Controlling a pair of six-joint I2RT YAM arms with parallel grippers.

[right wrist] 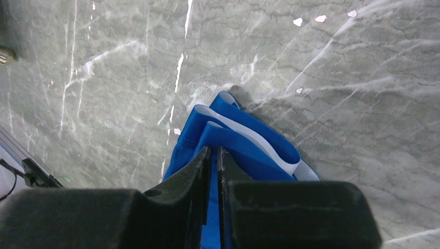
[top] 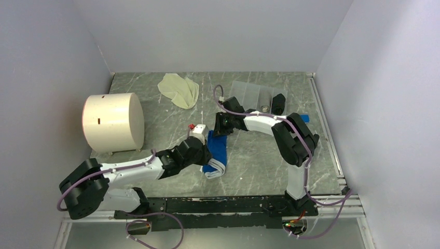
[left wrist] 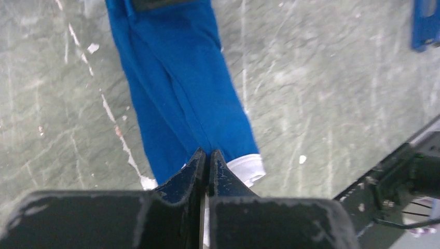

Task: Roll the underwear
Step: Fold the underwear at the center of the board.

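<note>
Top external view showed the royal blue cloth underwear [top: 217, 147] with white edging lying near the middle of the grey marbled table [top: 259, 166] as a long narrow strip between the two arms. The left gripper [left wrist: 208, 155] was clamped shut on its near end, beside the white edging. The right gripper [right wrist: 214, 153] was pinched on the far end, with white-edged folds visible past its fingertips. Judged progress: the lengthwise fold appeared complete, but no roll had been formed. The pale cream-yellow cloth underwear [top: 179, 90] lay crumpled and untouched near the back wall, well apart. Open table lay right of the strip. The white cylindrical container [top: 113, 122] stood to the left and the clear ribbed plastic tray [top: 249, 93] behind the right arm, both bounding arm sweep.
</note>
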